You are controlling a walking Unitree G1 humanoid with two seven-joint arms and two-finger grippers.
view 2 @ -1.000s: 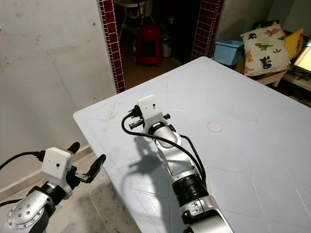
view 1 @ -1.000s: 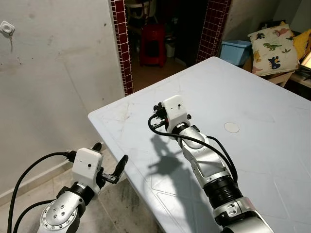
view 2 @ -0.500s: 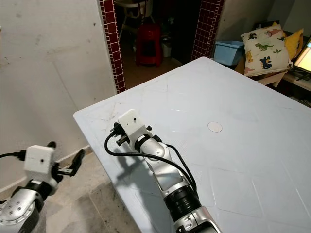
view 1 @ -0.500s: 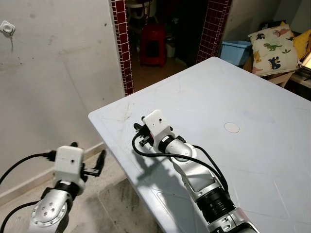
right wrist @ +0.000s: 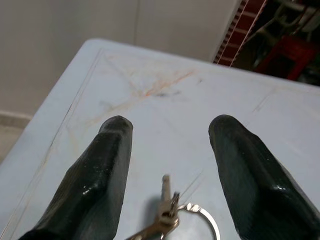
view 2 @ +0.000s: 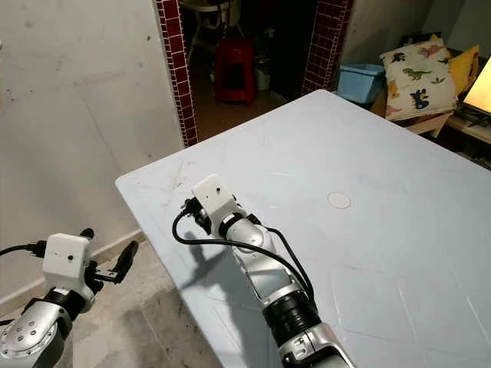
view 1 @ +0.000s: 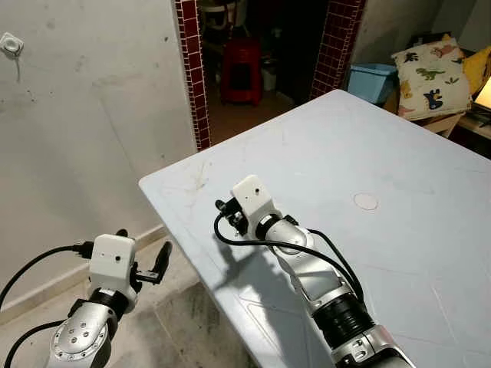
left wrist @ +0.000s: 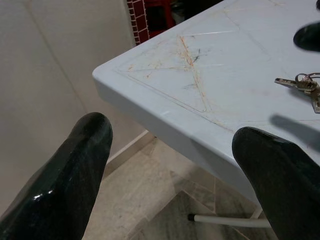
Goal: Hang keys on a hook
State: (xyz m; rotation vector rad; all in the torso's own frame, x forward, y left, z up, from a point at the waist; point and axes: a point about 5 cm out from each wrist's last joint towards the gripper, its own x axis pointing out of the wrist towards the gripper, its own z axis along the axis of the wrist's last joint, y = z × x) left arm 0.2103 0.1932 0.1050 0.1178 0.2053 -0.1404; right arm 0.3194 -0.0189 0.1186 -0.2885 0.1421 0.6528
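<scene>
A small bunch of keys on a ring (right wrist: pixel 170 216) lies flat on the white table (view 1: pixel 399 153) near its front-left corner, also seen as keys (left wrist: pixel 304 84) from the left wrist. My right gripper (right wrist: pixel 172 127) hovers just above the keys, open, with the keys between its two black fingers; its white wrist block is the right gripper (view 1: pixel 229 213) over the corner. My left gripper (view 1: pixel 144 245) hangs open and holds nothing, off the table's edge above the floor. A small white hook (view 1: pixel 9 44) sits high on the wall at the far left.
The table corner (left wrist: pixel 107 80) juts toward the plain wall, with tiled floor (left wrist: pixel 150 200) below. A brick-framed doorway with a red stool (view 1: pixel 242 69) lies behind. A blue bin (view 1: pixel 370 79) and a dinosaur pillow (view 1: pixel 430 77) stand at the back right.
My right gripper swung left across the table toward the corner, then eased slightly back right, low over the keys. The left arm drifted left and down, then a little right.
</scene>
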